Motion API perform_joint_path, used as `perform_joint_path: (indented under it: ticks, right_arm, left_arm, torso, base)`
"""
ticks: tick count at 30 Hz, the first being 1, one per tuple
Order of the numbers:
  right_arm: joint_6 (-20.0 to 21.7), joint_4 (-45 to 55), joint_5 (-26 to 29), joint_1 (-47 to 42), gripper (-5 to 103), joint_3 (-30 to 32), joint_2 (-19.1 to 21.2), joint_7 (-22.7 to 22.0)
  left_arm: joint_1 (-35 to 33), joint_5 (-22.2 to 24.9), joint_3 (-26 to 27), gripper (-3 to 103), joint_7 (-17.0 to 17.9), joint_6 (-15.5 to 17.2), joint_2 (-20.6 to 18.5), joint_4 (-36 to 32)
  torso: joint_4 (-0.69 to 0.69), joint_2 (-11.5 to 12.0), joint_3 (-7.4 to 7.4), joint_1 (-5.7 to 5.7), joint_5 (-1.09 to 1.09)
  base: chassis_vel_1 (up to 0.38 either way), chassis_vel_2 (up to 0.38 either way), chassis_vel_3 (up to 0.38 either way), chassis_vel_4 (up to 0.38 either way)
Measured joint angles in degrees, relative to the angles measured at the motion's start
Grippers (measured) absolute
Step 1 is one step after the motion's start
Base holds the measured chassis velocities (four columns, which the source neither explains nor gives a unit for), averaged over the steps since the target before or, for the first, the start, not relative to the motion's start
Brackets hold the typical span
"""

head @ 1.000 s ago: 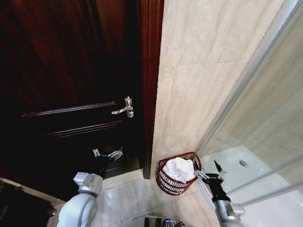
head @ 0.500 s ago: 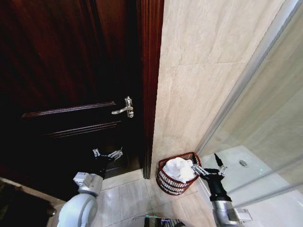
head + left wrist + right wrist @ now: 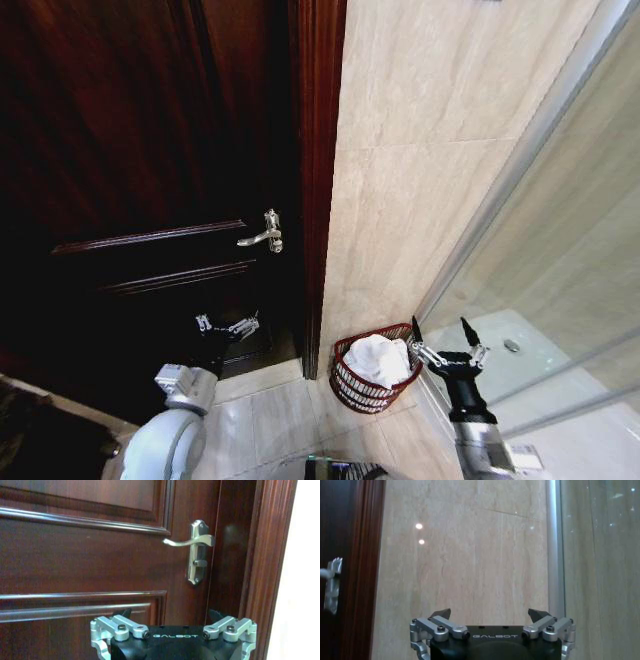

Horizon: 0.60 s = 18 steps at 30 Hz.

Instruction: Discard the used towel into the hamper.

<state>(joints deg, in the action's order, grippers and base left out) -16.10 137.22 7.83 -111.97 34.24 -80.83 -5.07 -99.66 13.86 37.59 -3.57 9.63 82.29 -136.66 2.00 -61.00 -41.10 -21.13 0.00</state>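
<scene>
The hamper [image 3: 352, 385], a small dark red wire basket, stands on the floor against the tiled wall beside the door frame. A crumpled white towel [image 3: 378, 358] lies inside it. My right gripper [image 3: 443, 336] is open and empty, raised just to the right of the hamper's rim, with its fingertips [image 3: 442, 613] spread and facing the beige wall. My left gripper [image 3: 226, 325] is open too and hangs idle in front of the dark wooden door, its fingertips [image 3: 123, 613] pointing at the door panel.
The dark wooden door [image 3: 150, 180] with a silver lever handle [image 3: 262, 232] fills the left. A glass shower screen [image 3: 560, 260] with a metal frame closes off the right. Beige floor tiles [image 3: 270, 415] lie between my arms.
My right gripper has lifted up and drawn slightly right, away from the hamper's rim, and its fingers have stayed spread. The towel stays in the hamper. The left arm has not moved.
</scene>
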Motion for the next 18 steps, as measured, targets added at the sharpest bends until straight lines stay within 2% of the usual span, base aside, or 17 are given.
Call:
perform_joint_path:
  ticks: [9, 15, 18]
  right_arm:
    - [4.46, 1.12, 2.58, 0.43, 100, 0.32, 0.86, -3.44]
    - [4.31, 1.51, 3.46, 0.4, 100, 2.15, 0.73, -4.48]
    - [2.35, 0.98, 3.54, 0.4, 100, 2.65, 0.11, -4.16]
  left_arm:
    - [0.0, 0.0, 0.0, 100, 0.0, 0.0, 0.0, 0.0]
    - [0.0, 0.0, 0.0, 100, 0.0, 0.0, 0.0, 0.0]
    - [0.0, 0.0, 0.0, 100, 0.0, 0.0, 0.0, 0.0]
  torso:
    - [0.0, -2.93, -1.63, -1.3, 0.0]
    - [0.0, -4.44, -2.47, -1.98, 0.0]
    - [0.0, -5.31, -2.92, -2.37, 0.0]
  base:
    - [0.0, 0.0, 0.0, 0.0]
    - [0.0, 0.0, 0.0, 0.0]
    - [0.0, 0.0, 0.0, 0.0]
